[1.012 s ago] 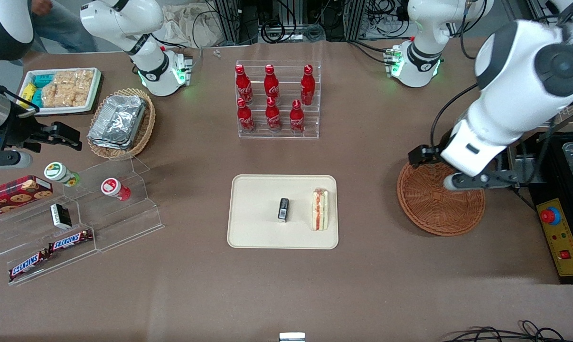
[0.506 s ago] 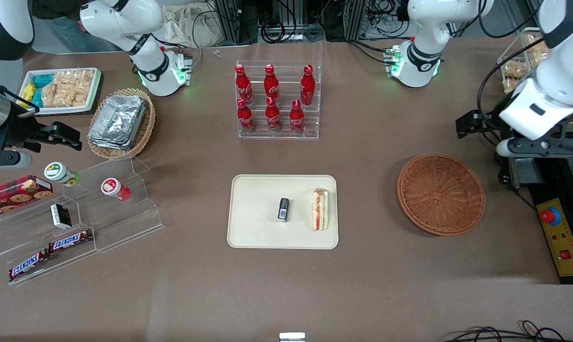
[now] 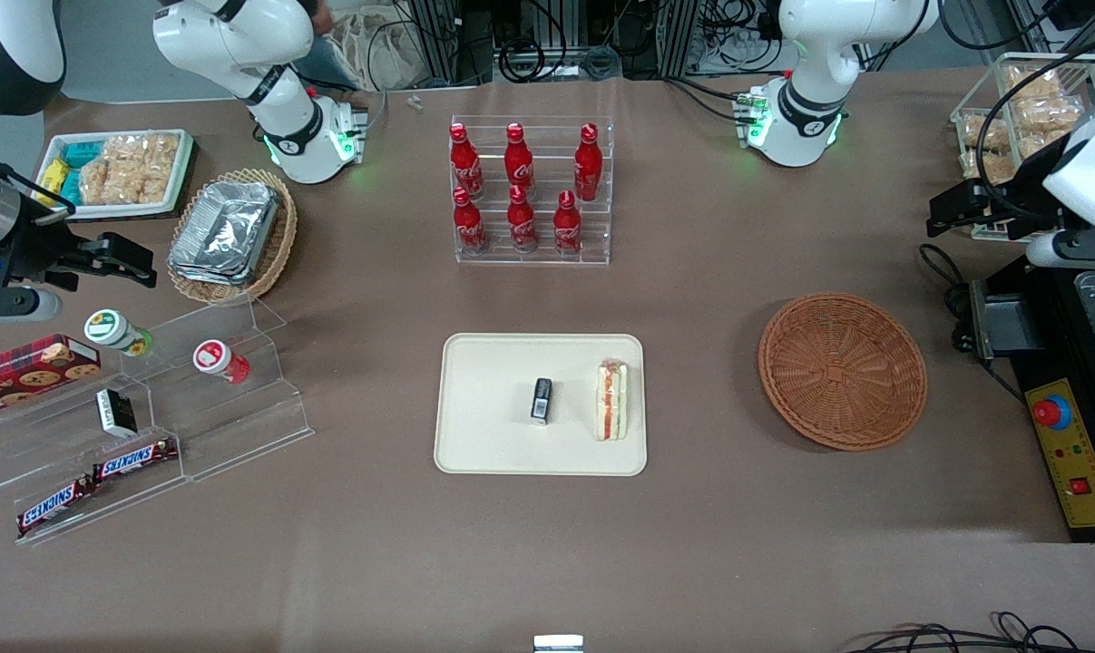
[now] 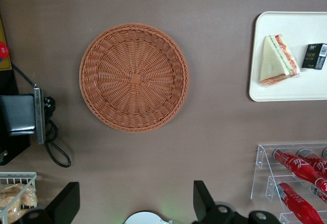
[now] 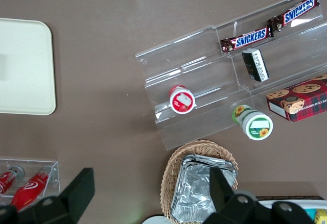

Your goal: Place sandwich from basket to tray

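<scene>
front view shows the sandwich (image 3: 611,400) lying on the tray (image 3: 483,426), near the rim on the working arm's side, beside a small dark packet (image 3: 541,401). the basket (image 3: 842,369) holds nothing. the gripper (image 4: 137,203) hangs high above the table, fingers spread. the sandwich looks light, soft and slippery in its wrap; grip its flat bread faces gently. bare table surrounds tray and basket.
</scene>
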{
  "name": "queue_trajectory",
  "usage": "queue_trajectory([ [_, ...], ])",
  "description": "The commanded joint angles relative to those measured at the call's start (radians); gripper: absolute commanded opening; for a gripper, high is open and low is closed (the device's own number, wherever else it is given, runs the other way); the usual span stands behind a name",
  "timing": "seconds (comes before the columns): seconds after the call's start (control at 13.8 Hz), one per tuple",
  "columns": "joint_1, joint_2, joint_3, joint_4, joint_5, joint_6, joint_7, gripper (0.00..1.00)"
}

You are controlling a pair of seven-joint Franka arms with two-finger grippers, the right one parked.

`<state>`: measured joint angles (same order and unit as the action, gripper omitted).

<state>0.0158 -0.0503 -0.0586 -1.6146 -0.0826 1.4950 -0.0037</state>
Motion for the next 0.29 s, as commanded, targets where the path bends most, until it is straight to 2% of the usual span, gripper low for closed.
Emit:
queue_trajectory([
  [0.0,-0.007,-0.014,-0.030,0.007,-0.003,-0.009,-0.025,1.00],
  [0.22,-0.010,-0.011,-0.036,0.010,0.009,0.004,-0.033,1.00],
])
